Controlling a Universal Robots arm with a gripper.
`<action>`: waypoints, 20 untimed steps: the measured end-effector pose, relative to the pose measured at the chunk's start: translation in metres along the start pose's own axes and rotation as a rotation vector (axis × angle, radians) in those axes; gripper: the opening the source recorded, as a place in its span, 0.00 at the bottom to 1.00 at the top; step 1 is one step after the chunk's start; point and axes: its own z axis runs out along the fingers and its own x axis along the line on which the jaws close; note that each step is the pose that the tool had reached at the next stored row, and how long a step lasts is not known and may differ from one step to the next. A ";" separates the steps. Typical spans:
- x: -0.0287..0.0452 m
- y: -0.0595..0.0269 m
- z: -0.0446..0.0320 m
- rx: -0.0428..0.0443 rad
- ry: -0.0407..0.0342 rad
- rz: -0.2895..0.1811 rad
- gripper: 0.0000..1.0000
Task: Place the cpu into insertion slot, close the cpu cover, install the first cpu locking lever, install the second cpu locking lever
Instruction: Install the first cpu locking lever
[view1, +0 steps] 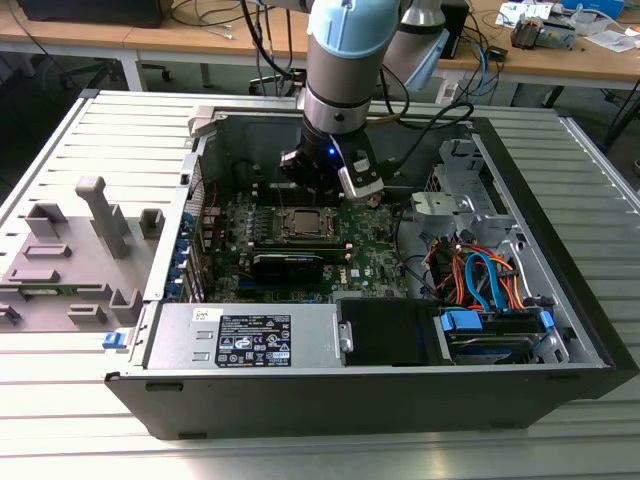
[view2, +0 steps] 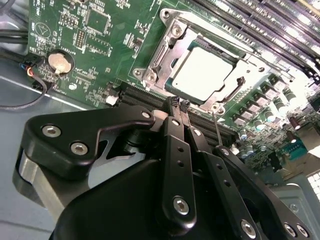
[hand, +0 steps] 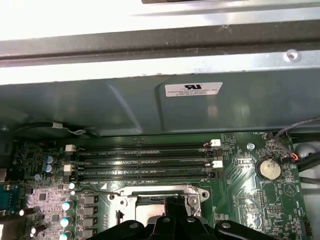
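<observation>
One cpu (view2: 205, 75) lies seated beneath the flat cpu cover (view2: 150, 65), which apparently pins it; the gripper (view2: 179, 103), pinched narrow and empty, hovers just beside.

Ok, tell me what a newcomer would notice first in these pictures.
The pale blue robot arm over the open computer case stands out in the exterior view. In the second wrist view the cpu shines silver within the cpu cover, with the gripper close beside it.

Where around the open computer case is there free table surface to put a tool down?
Free: the slatted table in front of the computer case, and the strip along the exterior view's right. Crowded: the grey fixture at the left, cables inside.
</observation>
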 end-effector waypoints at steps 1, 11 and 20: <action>0.0000 0.0002 -0.0009 -0.0080 0.0003 0.000 0.11; 0.0003 0.0017 -0.0072 -0.0701 0.0029 -0.003 0.11; 0.0006 0.0028 -0.0118 -0.0989 0.0040 -0.004 0.11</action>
